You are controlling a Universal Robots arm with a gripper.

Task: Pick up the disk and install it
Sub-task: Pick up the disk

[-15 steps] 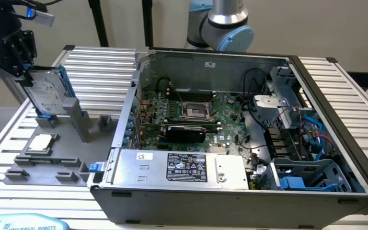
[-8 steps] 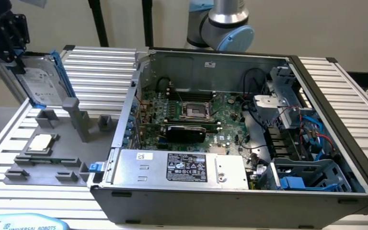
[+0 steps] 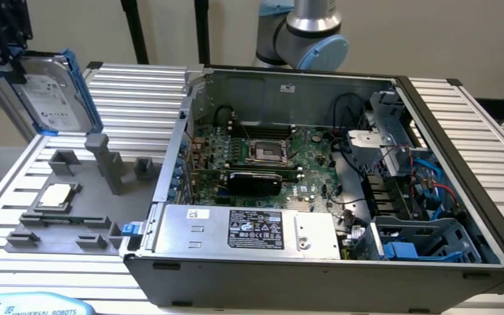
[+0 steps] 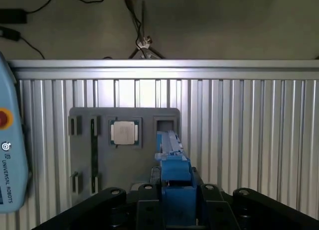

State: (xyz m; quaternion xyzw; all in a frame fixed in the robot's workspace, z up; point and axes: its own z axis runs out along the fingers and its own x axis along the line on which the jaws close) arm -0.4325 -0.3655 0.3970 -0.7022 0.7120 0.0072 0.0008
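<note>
While the disk hangs aloft: we judge the pick-up done and the install not yet begun.

Disk: the flat, rectangular silver-grey disk (image 3: pixel 49 98) in its blue plastic carrier frame stands on edge in the air at the upper left of the exterior view. Its white label faces the camera, and it is clear of the ribbed aluminium table (image 3: pixel 147 85) and well apart from the case.

Gripper: the black gripper (image 3: pixel 14 62) is pinched on the disk's carrier frame. In the wrist view the blue frame sits clamped between its fingers (image 4: pixel 144 210).

What the install calls for: in our judgement, a carry across the frame to the case, the disk turned to match a bay, and a path that stays off the loose blue cables (image 3: pixel 427 177).

Fixture tray: the flat grey plastic fixture tray (image 3: pixel 103 226) lies on the table at the lower left of the exterior view. A small square silver processor chip (image 3: pixel 55 195) lies in one square pocket. The square recess (image 4: pixel 164 125) just beside it looks vacant in the wrist view.

Case: the open dark-grey metal computer case (image 3: pixel 462 125) fills the middle and right of the exterior view. It holds a green motherboard (image 3: pixel 270 154) and, along its near wall, a large grey power-supply box (image 3: pixel 252 230) with a black label.

Drive cage: the grey-blue plastic drive cage (image 3: pixel 432 236) sits in the case's lower right corner. It appears unoccupied, though we cannot see to its floor.
</note>
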